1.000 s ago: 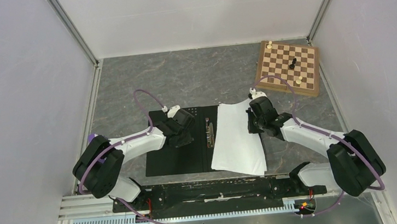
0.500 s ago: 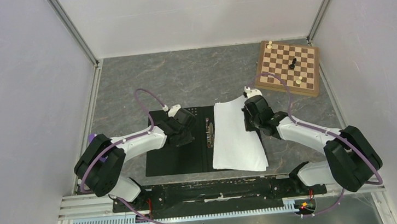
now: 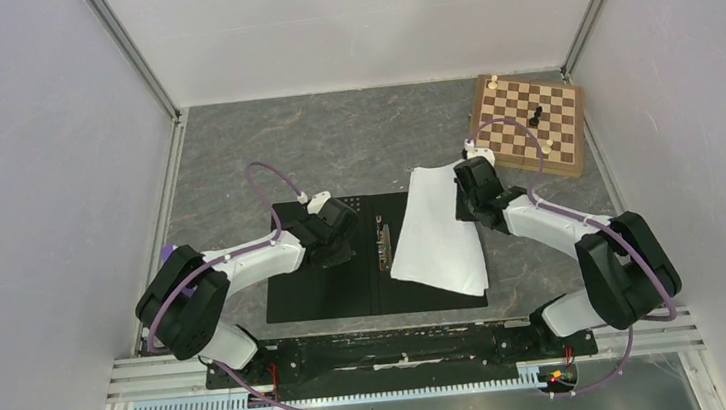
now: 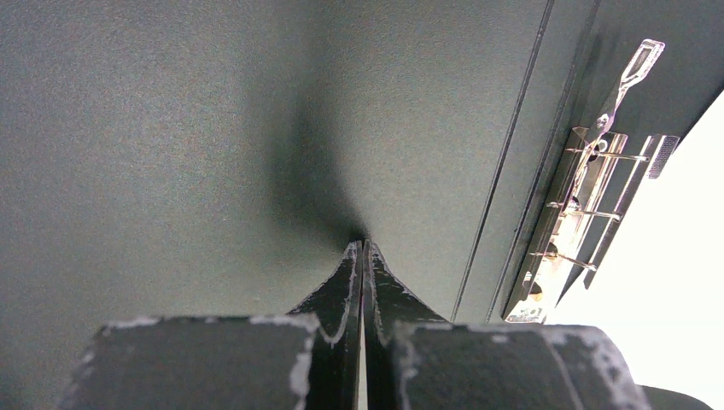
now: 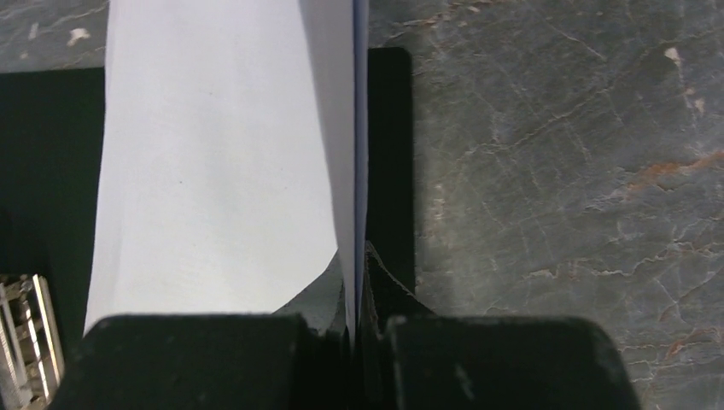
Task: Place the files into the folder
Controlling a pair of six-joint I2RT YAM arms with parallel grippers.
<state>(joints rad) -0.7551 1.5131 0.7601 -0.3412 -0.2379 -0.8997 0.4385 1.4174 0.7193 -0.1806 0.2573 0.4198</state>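
Now limp white files (image 3: 438,243) between tight right fingers (image 5: 388,289); left fingers (image 4: 337,295) together on folder (image 3: 315,292).

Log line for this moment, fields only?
left tool: shut, tips on folder, left face | right tool: shut on files, edge lifted over right face | clip: uncovered | phase: placing files

Bright, even overhead light; soft shadows; files (image 4: 674,256) glare white in the left wrist view.

Left hand (image 4: 363,246) and right hand (image 5: 357,256) both pinched closed.
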